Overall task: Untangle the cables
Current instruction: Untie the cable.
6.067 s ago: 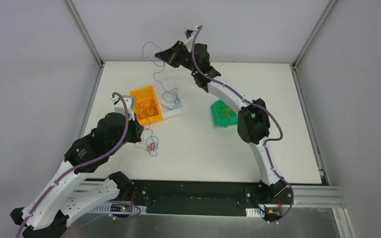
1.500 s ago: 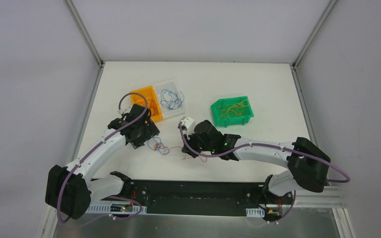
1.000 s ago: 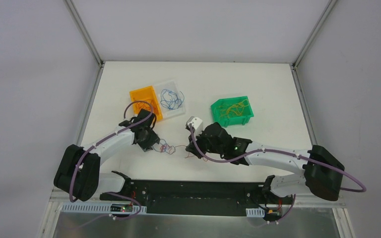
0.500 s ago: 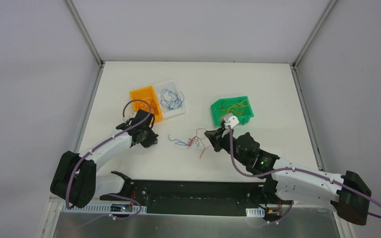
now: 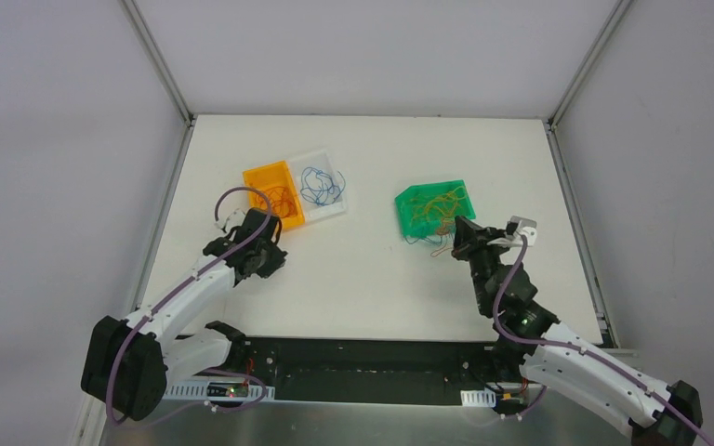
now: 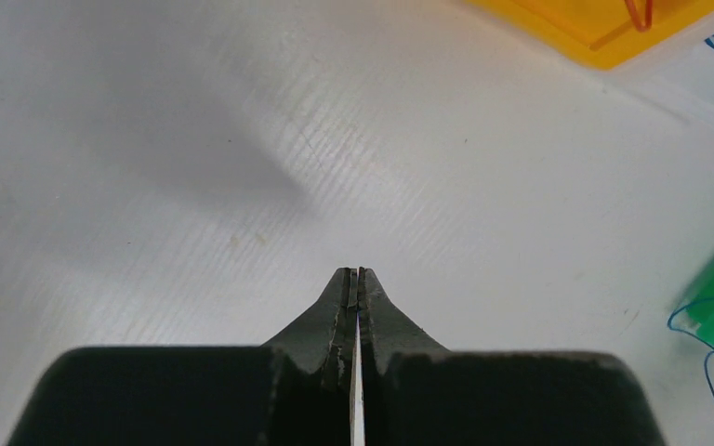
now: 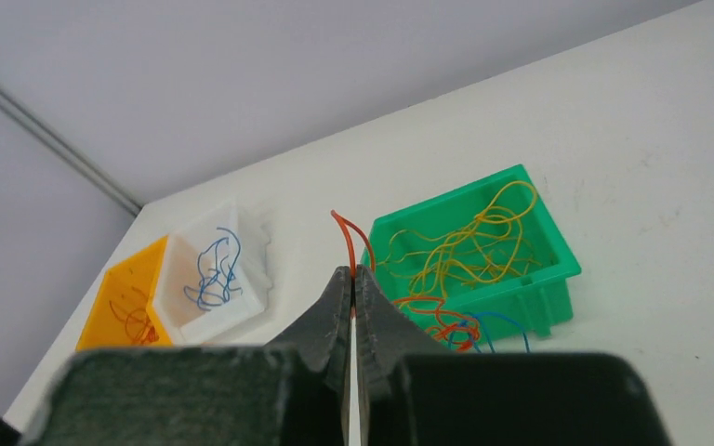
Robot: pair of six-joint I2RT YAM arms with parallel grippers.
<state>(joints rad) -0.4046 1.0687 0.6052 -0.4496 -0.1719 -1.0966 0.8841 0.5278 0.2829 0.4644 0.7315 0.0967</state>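
My right gripper (image 5: 454,229) is shut on a thin orange-red wire (image 7: 345,238) and holds it up beside the green bin (image 5: 403,201). A small clump of red and blue cables (image 7: 453,328) hangs from that wire against the bin's front wall (image 7: 539,275); it also shows in the top view (image 5: 438,235). My left gripper (image 5: 271,261) is shut and empty, low over bare table near the orange bin (image 5: 254,177); its closed fingertips (image 6: 354,273) hold nothing.
The green bin holds yellow wires (image 7: 469,243). A white bin (image 5: 335,208) holds blue wires (image 7: 209,269). The orange bin (image 7: 116,288) holds red-orange wires. A blue strand (image 6: 707,346) trails by the green bin at the right edge of the left wrist view.
My right gripper has carried the red and blue clump from the table's middle to the right, up against the green bin. My left gripper has come down, empty.
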